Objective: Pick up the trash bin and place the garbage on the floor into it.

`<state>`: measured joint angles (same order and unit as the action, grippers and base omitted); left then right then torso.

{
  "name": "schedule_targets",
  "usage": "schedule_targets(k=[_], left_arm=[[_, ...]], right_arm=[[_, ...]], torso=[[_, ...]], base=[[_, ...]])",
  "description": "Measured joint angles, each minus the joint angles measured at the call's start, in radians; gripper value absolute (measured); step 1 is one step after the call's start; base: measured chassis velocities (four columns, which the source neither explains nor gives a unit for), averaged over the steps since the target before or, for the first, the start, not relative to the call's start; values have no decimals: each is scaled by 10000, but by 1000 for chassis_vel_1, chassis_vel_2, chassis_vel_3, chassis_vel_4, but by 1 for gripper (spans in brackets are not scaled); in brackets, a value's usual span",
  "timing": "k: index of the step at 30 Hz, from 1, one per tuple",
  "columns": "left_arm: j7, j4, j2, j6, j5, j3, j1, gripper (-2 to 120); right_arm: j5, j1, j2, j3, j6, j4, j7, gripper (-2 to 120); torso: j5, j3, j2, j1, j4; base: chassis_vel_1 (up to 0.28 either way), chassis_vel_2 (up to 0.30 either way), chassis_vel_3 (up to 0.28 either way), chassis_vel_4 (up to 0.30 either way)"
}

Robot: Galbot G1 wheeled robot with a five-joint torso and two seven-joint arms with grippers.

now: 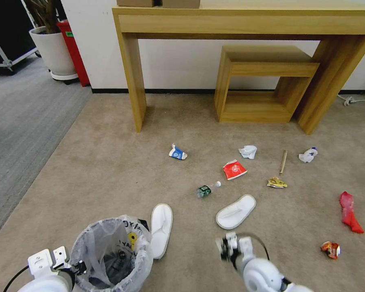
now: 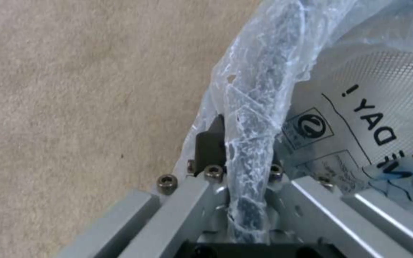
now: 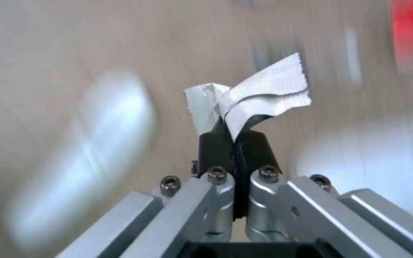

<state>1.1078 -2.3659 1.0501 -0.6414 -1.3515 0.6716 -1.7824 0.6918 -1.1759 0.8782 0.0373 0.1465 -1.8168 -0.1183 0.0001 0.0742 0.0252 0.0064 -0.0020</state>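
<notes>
Here we see the left gripper [image 2: 237,157] clamped on the bag-lined rim of the trash bin [image 1: 111,253], upright at the robot's left; we judge it light, best held by that stiff rim. The right gripper [image 3: 235,138] pinches a limp silver wrapper [image 3: 264,100]. Farther off, two slippers [image 1: 236,211] lie toes outward among scattered garbage [image 1: 234,169].

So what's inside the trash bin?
The trash bin holds a see-through plastic bag liner with black lettering and a yellow print. The bottom looks dark; I cannot tell whether any litter lies there.
</notes>
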Motion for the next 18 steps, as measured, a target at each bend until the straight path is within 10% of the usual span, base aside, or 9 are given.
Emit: schedule_targets(k=[4,6,10,18], left_arm=[[52,-30,-74,14,-137,6,59,0],[47,-43,-79,27,-174,-31,100,0],[-30,-1,-61,95,-281,-96,313,0],[23,56,-180,239,-763,-10,1125,0]], right_arm=[[72,249,-342,-424,-1554,-166,2010,0],[985,338,-854,-832,-2890,-305,4636,0],[1636,281,-1301,-996,-3163,-389,7066,0],[1747,725,-1610,62,-3191,-416,8911,0]], torso=[[1,1,0,0,-1],[0,1,0,0,0],[0,1,0,0,-1],[0,0,0,0,-3]], base=[[0,0,0,0],[0,0,0,0],[0,0,0,0],[0,0,0,0]])
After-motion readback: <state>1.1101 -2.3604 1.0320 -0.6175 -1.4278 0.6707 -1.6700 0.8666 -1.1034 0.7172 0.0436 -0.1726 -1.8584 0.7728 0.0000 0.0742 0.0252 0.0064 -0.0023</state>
